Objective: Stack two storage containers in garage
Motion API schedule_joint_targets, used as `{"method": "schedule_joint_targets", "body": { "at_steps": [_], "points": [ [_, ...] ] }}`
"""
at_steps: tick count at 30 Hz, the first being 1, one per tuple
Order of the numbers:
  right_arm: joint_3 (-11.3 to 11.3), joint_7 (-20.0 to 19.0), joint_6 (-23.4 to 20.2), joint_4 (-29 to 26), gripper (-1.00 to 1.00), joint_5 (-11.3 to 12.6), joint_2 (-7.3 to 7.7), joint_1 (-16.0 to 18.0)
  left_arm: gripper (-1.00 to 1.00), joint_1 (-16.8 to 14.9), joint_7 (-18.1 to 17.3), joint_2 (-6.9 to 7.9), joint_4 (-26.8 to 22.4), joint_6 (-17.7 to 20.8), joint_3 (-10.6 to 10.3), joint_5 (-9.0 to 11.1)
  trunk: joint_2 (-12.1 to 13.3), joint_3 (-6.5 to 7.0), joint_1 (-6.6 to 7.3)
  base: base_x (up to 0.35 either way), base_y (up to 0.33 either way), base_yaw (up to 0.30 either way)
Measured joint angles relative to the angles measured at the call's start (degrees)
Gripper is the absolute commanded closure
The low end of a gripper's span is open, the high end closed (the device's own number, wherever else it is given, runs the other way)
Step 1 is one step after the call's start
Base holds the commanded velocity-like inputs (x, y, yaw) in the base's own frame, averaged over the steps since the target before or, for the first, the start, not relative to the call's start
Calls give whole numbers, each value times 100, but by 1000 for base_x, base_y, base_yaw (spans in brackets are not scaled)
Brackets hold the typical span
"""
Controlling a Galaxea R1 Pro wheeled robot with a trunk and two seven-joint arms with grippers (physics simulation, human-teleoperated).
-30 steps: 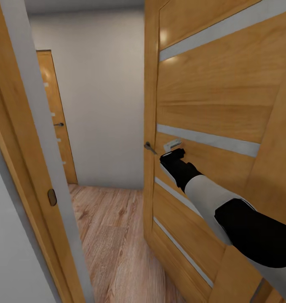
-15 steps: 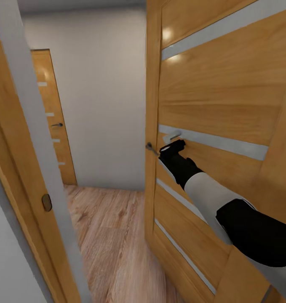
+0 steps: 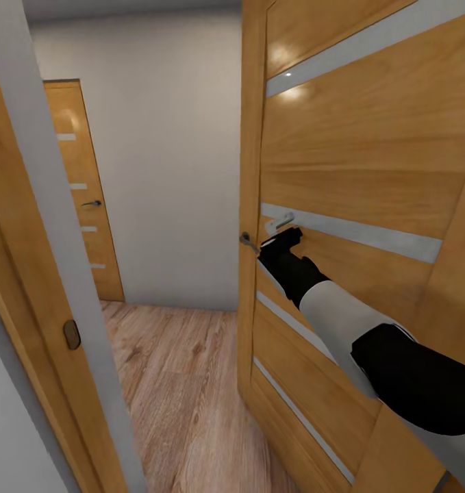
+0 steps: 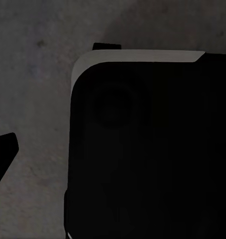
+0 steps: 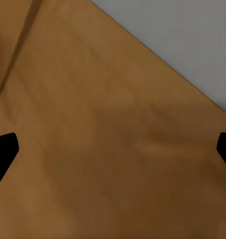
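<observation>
1. The robot stood in a doorway, and its right arm reached forward to an open wooden door with grey horizontal stripes.
2. The right gripper was at the face of this door, just beside the metal lever handle on the door's edge — if it touched them, I could not tell.
3. In the right wrist view, two dark fingertips sat far apart at both sides of the picture with bare door wood between them, so the claw was wide open and held nothing.
4. The left wrist view was very dark: one dark fingertip showed at the edge, in front of a large black rounded body with a pale rim and a rough grey surface. How far the left claw was open, I could not tell.
5. Past the door there was a light wood plank floor, a plain pale wall, and a second wooden door with its own handle, standing closed further back on the left.
6. The wooden door frame with a small latch plate rose at the left side.
7. The two storage containers were not to be seen — the robot was on its way between rooms.
</observation>
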State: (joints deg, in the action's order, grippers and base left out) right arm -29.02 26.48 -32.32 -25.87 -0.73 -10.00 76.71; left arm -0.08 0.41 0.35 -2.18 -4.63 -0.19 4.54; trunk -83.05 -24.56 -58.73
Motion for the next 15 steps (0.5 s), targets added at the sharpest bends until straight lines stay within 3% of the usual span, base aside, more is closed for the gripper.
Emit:
{"method": "schedule_joint_targets", "body": {
  "at_steps": [6,11,15],
  "points": [
    [-33,-5,72,129,-100,-1,0,4,-100,-1,0,0,2,-5,-2,3,-1,0,0,0,0,0],
    [7,7,243,970,-100,54,0,319,-100,0,0,0,0,-5,6,8,0,0,0,0,0,0],
    [25,-3,417,1189,-100,96,0,453,-100,0,0,0,1,-6,7,8,0,-1,0,0,0,0]
  ]
}}
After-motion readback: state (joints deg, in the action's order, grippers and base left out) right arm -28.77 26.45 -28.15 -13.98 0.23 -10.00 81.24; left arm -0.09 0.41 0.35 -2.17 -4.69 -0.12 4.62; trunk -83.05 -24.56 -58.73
